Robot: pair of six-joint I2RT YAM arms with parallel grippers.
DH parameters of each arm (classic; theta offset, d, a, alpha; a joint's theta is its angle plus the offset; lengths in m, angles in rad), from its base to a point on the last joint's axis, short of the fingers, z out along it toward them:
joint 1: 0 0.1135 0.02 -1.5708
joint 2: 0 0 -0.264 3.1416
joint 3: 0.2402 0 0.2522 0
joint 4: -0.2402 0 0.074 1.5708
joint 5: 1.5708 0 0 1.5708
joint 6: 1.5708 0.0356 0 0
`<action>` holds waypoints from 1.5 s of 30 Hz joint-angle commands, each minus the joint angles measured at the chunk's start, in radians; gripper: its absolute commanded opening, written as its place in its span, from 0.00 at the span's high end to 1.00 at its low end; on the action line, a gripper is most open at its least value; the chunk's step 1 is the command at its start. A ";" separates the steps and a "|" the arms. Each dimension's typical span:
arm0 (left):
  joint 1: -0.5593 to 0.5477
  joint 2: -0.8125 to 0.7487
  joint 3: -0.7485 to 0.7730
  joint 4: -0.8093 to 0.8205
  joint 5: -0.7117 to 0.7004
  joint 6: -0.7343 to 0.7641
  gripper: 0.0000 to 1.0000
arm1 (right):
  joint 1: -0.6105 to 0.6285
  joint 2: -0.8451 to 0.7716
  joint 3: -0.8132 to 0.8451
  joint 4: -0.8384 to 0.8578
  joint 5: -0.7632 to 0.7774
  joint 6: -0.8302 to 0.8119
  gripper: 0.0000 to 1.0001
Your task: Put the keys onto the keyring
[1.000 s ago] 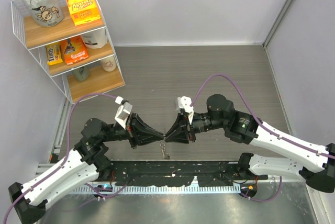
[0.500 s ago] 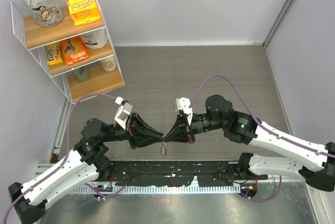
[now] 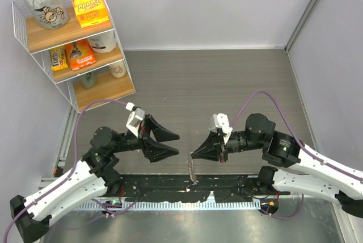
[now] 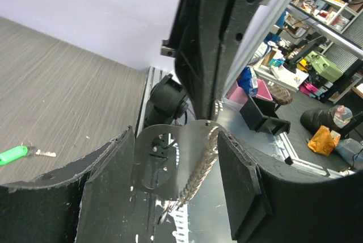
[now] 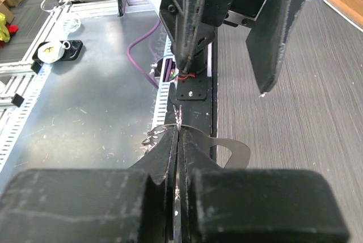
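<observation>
The keyring (image 3: 192,170), a thin glittering chain, hangs from my right gripper (image 3: 193,155), which is shut on its upper end. In the right wrist view the chain (image 5: 177,116) sticks out past the closed right gripper (image 5: 178,131). My left gripper (image 3: 177,145) stands open just left of it and touches nothing. In the left wrist view the chain (image 4: 199,172) dangles between the spread left gripper (image 4: 176,141) fingers without contact. A key with a bright green head (image 4: 14,154) lies on the table at the left of that view; it is hidden in the top view.
A white wire shelf (image 3: 74,38) with boxes and bags stands at the far left. A black rail (image 3: 187,189) runs along the near table edge below the grippers. A flat silvery plate with a cutout (image 5: 232,149) shows behind the chain.
My left gripper has opened and let go of the chain, staying in place. My right gripper closed and moved right and toward the near edge with the chain.
</observation>
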 commanded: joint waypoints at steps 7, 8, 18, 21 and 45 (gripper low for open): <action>-0.003 0.307 0.104 0.049 -0.106 0.028 0.35 | 0.006 -0.193 -0.065 -0.073 0.281 0.130 0.95; -0.003 0.341 0.118 0.041 -0.121 0.034 0.35 | 0.006 -0.204 -0.066 -0.095 0.299 0.144 0.94; -0.003 0.795 0.309 0.113 0.006 0.100 0.37 | 0.006 -0.319 -0.083 -0.185 0.387 0.222 0.95; -0.003 0.933 0.418 0.055 0.063 0.161 0.35 | 0.006 -0.318 -0.074 -0.209 0.373 0.226 0.95; -0.003 1.521 1.136 -0.851 0.124 0.866 0.24 | 0.006 -0.341 -0.068 -0.223 0.255 0.175 0.95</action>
